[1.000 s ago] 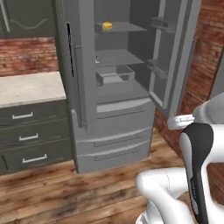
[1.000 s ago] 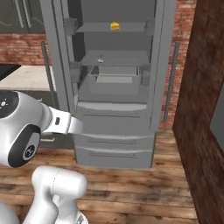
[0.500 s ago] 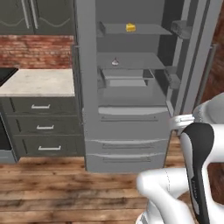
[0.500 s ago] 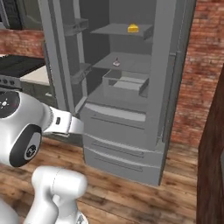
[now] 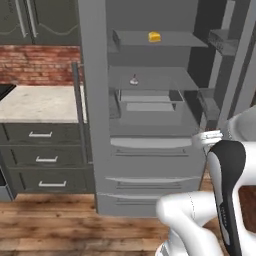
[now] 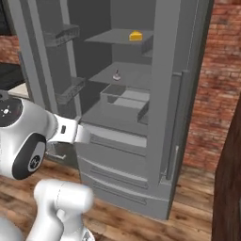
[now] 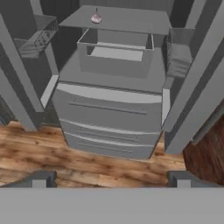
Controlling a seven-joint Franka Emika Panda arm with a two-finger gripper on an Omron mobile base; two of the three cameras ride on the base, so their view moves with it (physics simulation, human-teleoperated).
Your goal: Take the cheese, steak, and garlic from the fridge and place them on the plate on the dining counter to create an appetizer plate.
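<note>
At the far left: a pale stone worktop (image 5: 35,102) over dark drawers (image 5: 42,160) is seen beside the fridge, with red brick wall (image 5: 37,65) behind it.
Fridge: the fridge (image 5: 150,150) is seen with both doors swung open, and its grey shelves and lower drawers can be looked into from the front.
Cheese: the cheese (image 5: 154,36) is seen lying on the top shelf, near the middle of it. It is also seen from the right side (image 6: 135,36).
Garlic: the garlic (image 5: 134,80) is seen standing on the shelf below, above a clear box (image 5: 148,102). It is near the top of the hand view (image 7: 96,18).
Steak: it cannot be made out in the fridge.
Gripper: the gripper (image 7: 110,178) is held wide open with nothing in it, low and well apart from the shelves.
What has changed: the whole picture has been shifted, so the base has been driven round. The fridge was seen from one side a second ago, and it is now faced almost straight on. The food has not been moved.
What it means: nothing has been picked up yet. The arm is probably being lined up for a first reach to the shelves.
</note>
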